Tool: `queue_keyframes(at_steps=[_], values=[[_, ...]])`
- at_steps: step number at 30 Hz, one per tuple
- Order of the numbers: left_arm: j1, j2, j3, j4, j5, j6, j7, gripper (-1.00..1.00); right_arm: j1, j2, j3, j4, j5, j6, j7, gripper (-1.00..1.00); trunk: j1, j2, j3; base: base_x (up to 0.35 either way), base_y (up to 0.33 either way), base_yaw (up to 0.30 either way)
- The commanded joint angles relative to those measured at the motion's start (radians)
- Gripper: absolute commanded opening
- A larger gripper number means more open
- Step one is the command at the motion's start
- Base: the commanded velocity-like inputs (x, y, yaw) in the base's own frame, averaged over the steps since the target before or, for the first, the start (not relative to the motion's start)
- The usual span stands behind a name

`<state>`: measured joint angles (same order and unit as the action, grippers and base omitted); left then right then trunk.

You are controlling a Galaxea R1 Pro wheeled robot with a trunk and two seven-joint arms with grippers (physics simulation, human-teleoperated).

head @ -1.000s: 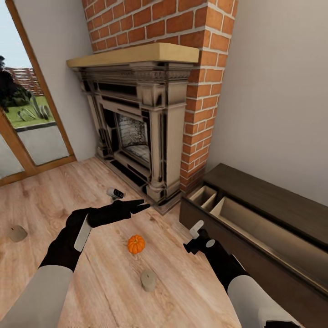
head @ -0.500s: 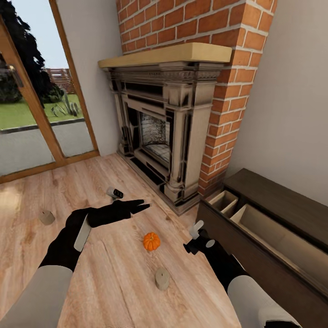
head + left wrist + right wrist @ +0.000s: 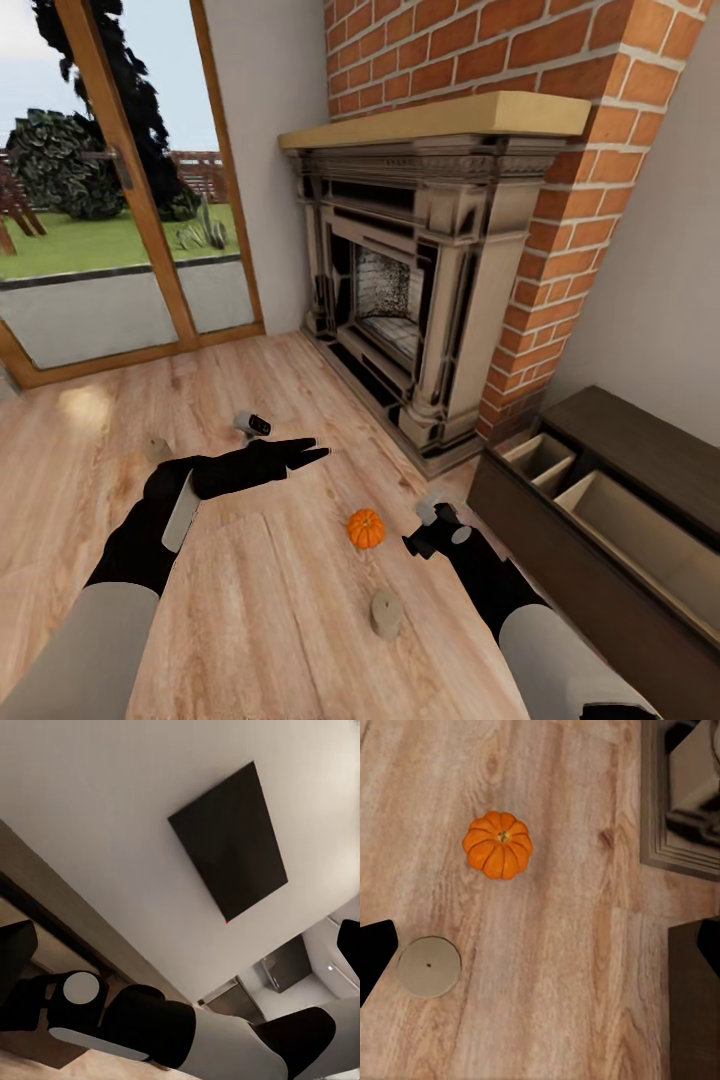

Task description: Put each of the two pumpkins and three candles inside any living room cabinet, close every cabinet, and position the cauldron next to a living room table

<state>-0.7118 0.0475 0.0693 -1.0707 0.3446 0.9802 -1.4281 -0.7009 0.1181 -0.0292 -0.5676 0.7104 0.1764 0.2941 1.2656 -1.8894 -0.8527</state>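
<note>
looking down from the head view, you have the nearest candle (image 3: 386,612) upright on the wood floor (image 3: 250,600), just inboard of your right forearm. a little beyond it sits a pumpkin (image 3: 366,528), apart from the candle. the right wrist view looks straight down on both: the pumpkin (image 3: 498,844) and the candle (image 3: 429,965), clear floor between them.

right gripper (image 3: 434,523) hangs above the floor just beside the pumpkin, fingers spread wide, nothing held. left gripper (image 3: 252,423) is held out level, well above the floor; it seems to carry nothing, but you cannot tell how far it is open.

to your right the cabinet (image 3: 610,560) stands with a drawer pulled out, tan compartments bare as far as you can see.

farther off, a second candle (image 3: 156,449) sits near the glass door (image 3: 120,260), partly hidden behind your left arm. fireplace (image 3: 420,290) is beyond the pumpkin.

risks, as judgement: the pumpkin is round and ribbed, so an off-centre pinch could roll it toward the hearth. a low sweep could tip the near candle. the open drawer's front edge is close to your right elbow; swinging wide could knock it. third candle, second pumpkin and cauldron not located yet.
</note>
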Motion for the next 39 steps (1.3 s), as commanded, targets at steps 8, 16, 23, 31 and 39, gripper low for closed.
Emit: queue_keyframes(at_steps=[8,16,23,31,39], values=[[0.0,0.0,0.0,0.0,0.0,0.0,0.0,1.0,0.0,0.0,0.0,0.013,0.0,-0.001,0.0,1.0,0.0,0.0,0.0,0.0,0.0,0.293],[0.0,0.0,0.0,0.002,-0.001,0.0,0.0,1.0,0.0,0.0,0.001,0.017,0.0,-0.002,0.0,1.0,0.0,0.0,0.0,0.0,0.0,0.143],[0.0,0.001,0.001,0.032,0.001,0.0,-0.001,1.0,0.0,-0.001,0.001,0.017,0.0,-0.002,0.002,1.0,0.0,0.0,0.0,0.0,0.0,0.005],[0.0,0.002,0.001,0.034,0.001,0.0,-0.002,1.0,0.0,-0.001,0.001,0.017,0.0,-0.002,0.002,1.0,0.0,0.0,0.0,0.0,0.0,0.0],[0.0,0.002,0.001,0.034,0.001,0.0,-0.001,1.0,0.0,0.0,0.001,0.017,0.0,-0.002,0.002,1.0,0.0,0.0,0.0,0.0,0.0,0.0]])
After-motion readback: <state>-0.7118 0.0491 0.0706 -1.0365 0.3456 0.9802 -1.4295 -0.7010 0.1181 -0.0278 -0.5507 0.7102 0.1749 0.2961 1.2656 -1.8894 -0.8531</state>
